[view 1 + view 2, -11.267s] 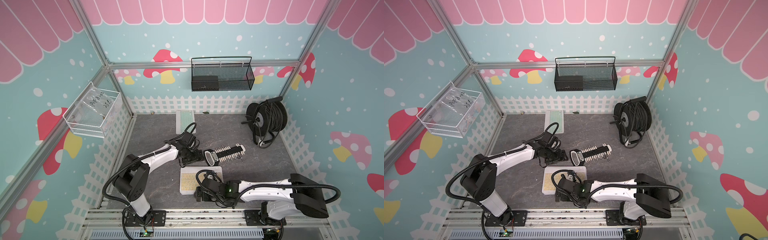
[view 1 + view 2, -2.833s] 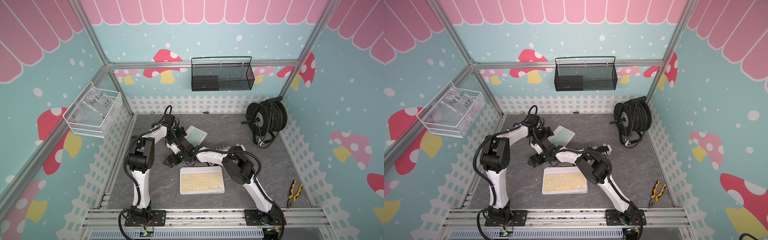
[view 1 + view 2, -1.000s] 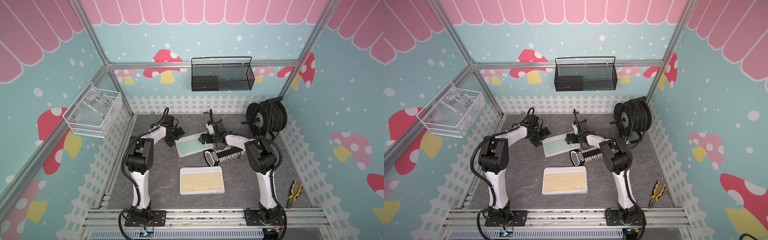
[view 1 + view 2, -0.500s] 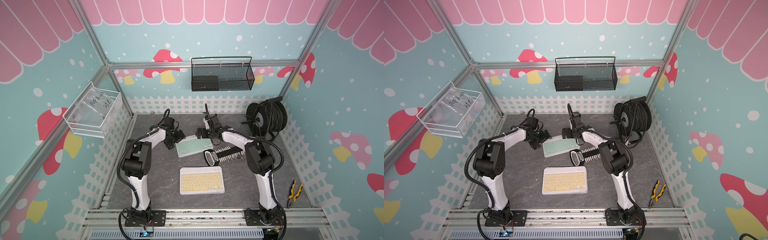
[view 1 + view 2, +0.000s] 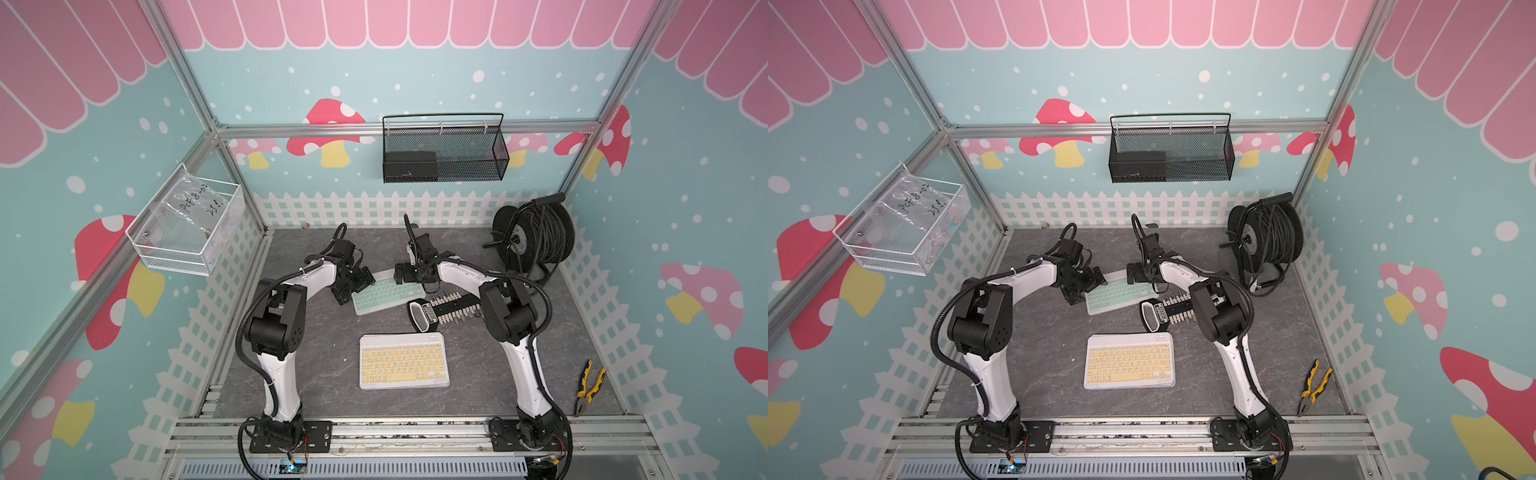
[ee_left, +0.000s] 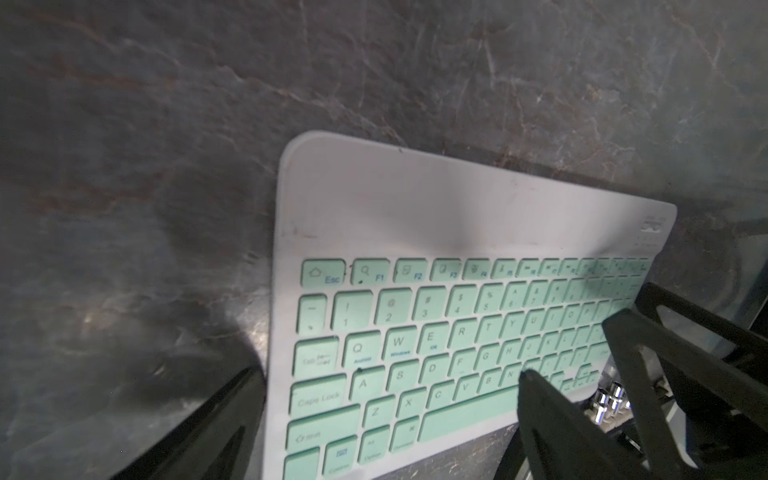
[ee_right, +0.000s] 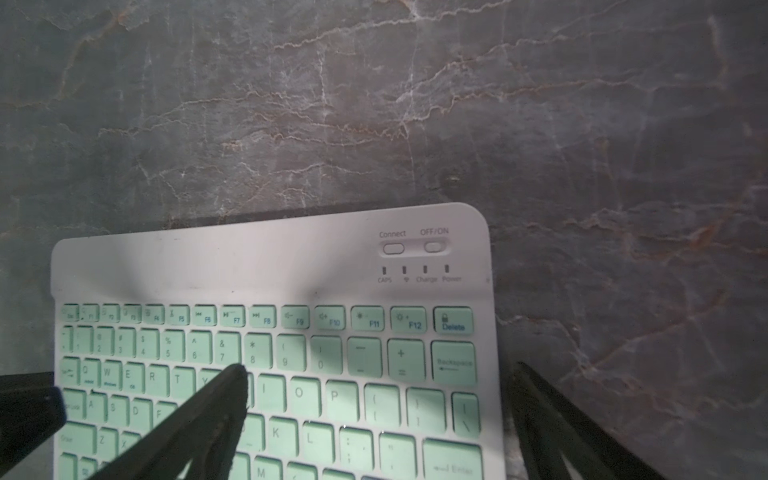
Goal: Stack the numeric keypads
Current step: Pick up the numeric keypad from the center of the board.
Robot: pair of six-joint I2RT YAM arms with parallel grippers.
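A mint-green numeric keypad [image 5: 380, 294] [image 5: 1112, 296] lies slantwise on the grey floor at mid-back. A yellow-keyed keypad [image 5: 404, 360] [image 5: 1128, 360] lies flat nearer the front. My left gripper [image 5: 352, 286] [image 6: 390, 372] is open at the mint keypad's left end. One finger [image 6: 224, 419] is beside that edge and the other [image 6: 544, 411] is over the keys. My right gripper [image 5: 409, 276] [image 7: 378, 368] is open at its right end. One finger [image 7: 208, 411] is over the keys and the other [image 7: 548, 411] is just off the edge. Neither grips it.
A black holder with white pegs [image 5: 446, 309] [image 5: 1169, 311] lies right beside the mint keypad. A cable reel [image 5: 534, 237] stands at the back right, and pliers [image 5: 588, 386] lie at the front right. A black wire basket [image 5: 444, 153] and a clear bin [image 5: 187, 224] hang on the walls.
Both grippers have come down and drawn in over the two ends of the mint keypad, staying open. The keypad itself has moved towards the front and turned slantwise.
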